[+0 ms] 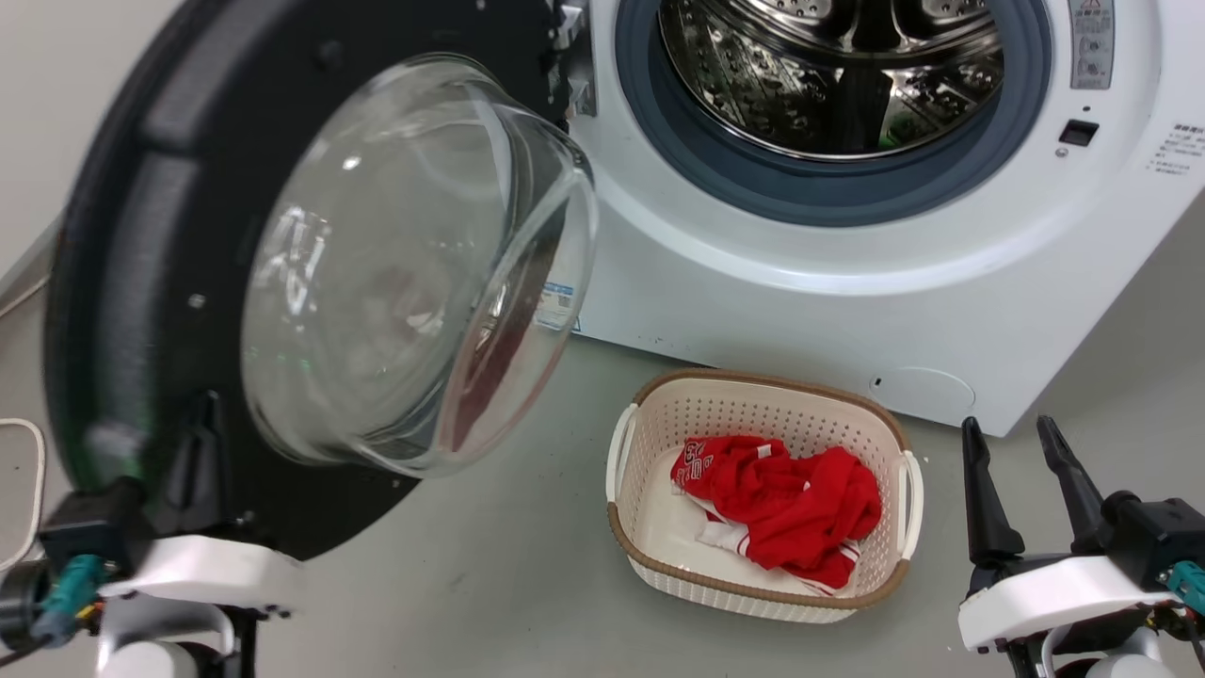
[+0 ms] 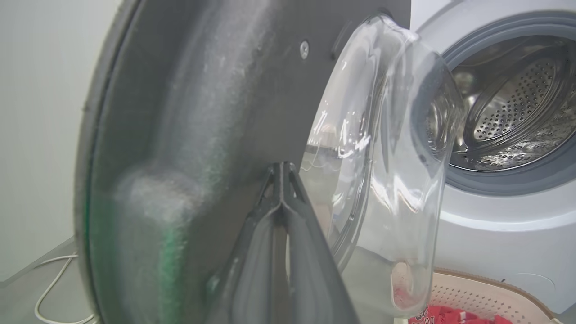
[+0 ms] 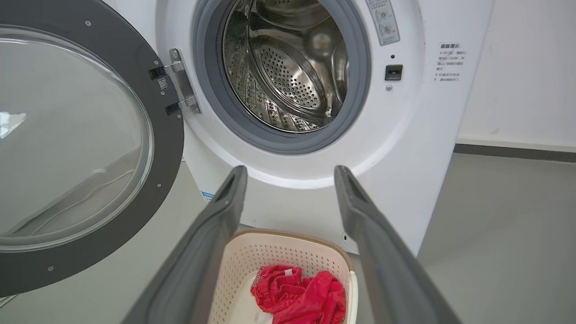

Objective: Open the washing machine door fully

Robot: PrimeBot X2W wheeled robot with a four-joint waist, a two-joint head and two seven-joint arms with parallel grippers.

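Bare utility corner: grey floor, pale walls, flat indoor light.
A smooth matt grey poured floor (image 1: 490,584) spreads across the lower ground, faintly scuffed and carrying soft, blurred shadows; along its left edge stands a plain off-white painted wall (image 1: 56,113), with a thin white looped cable (image 1: 42,466) lying on the floor just beside that edge; at the floor's far right edge rises a second plain white wall (image 3: 531,67), met at its foot by a dark grey skirting strip (image 3: 517,153); the light is even and diffuse.
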